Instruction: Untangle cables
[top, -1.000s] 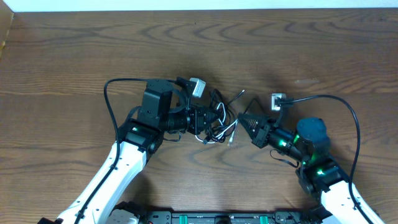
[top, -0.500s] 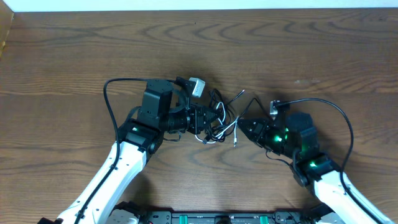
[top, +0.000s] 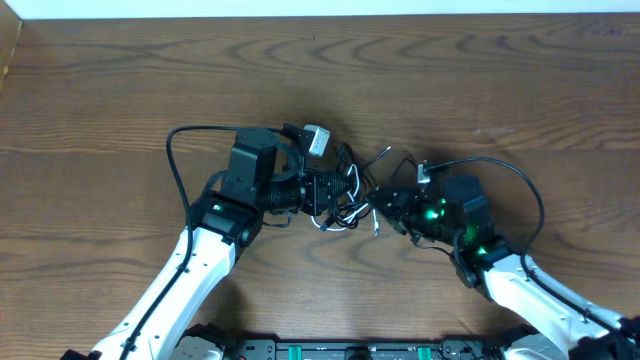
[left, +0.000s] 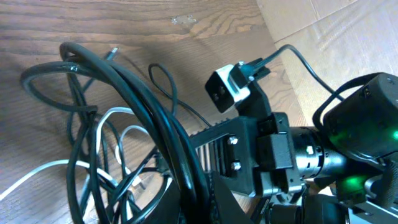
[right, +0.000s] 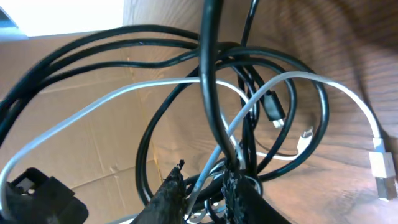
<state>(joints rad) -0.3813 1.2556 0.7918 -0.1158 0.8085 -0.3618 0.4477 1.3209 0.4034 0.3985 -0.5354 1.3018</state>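
Note:
The cables (top: 352, 188) lie as one tangle of black cords and a white cord at the table's middle. My left gripper (top: 337, 195) is shut on a bundle of black cords (left: 140, 106) that runs down into its jaws (left: 196, 208). A white cord (left: 102, 118) loops to the left of that bundle. My right gripper (top: 386, 204) reaches into the tangle from the right. Its fingers (right: 174, 193) stand slightly apart, open, around the white cord (right: 155, 84) and some black loops (right: 211, 74). The white plug (right: 380, 168) hangs in the air at right.
A thick black arm wire (top: 180, 150) arcs out left of the left arm. Another (top: 525, 185) arcs over the right arm. The wooden table (top: 120, 80) stretches back to a pale edge (top: 320, 8). Cardboard (left: 323, 31) shows in both wrist views.
My right arm has slid left, from beside the tangle into it, and its jaws have parted a little. The left arm and its hold look unchanged.

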